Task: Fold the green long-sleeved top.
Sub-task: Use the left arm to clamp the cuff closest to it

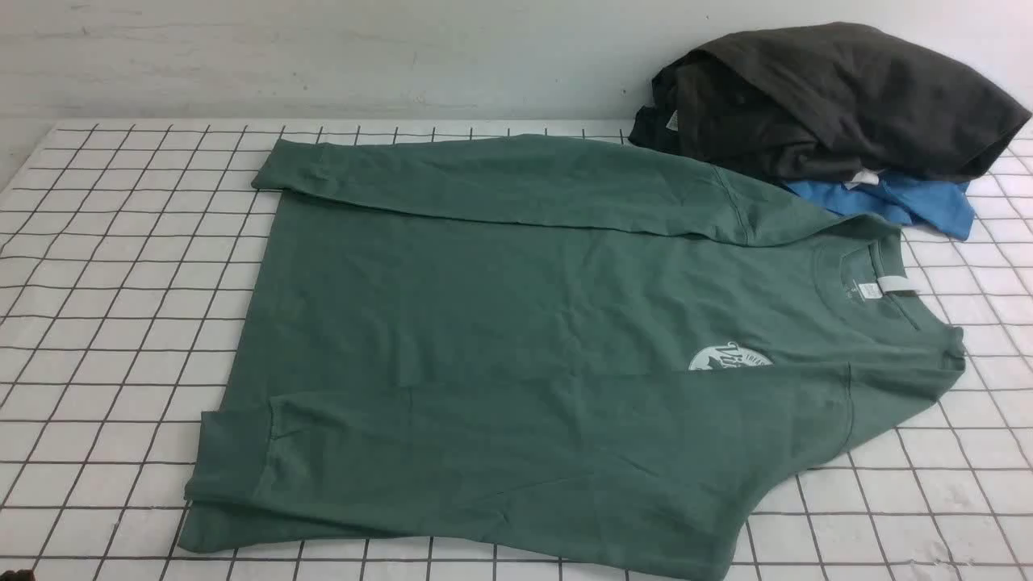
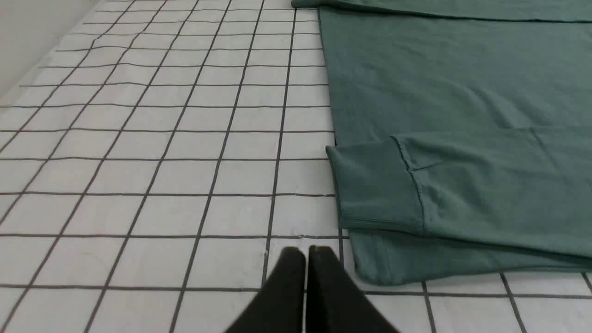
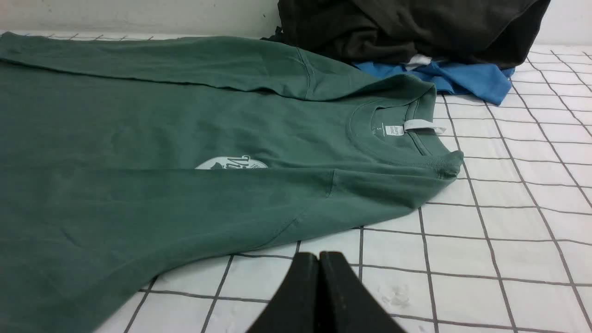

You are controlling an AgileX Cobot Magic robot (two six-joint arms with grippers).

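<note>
Left gripper, bottom centre of its wrist view: jaws pressed together, nothing between them, tips over bare grid table cover, just beside the hem corner of the green long-sleeved top but not touching it. Right gripper, bottom centre of its wrist view: jaws also pressed together and empty, over the cover, near the shoulder edge of the top, apart from the fabric. Neither gripper shows clearly in the front view. Top lies flat across the middle of the front frame, collar to the right, hem to the left. Far sleeve is laid along the upper edge, near sleeve along the lower part with its ribbed cuff at lower left; it covers the bottom half of the white logo. Neck label faces up inside the collar. Judgement: sleeves are in, so the body fold is what's left; each gripper sits by one end of the near long edge, which looks like staging for a two-arm pickup, and the jaws would need to spread first. Dark garment is heaped on a blue garment at upper right, touching the top's far shoulder, so probably a set-aside pile that could snag a fold toward it.
</note>
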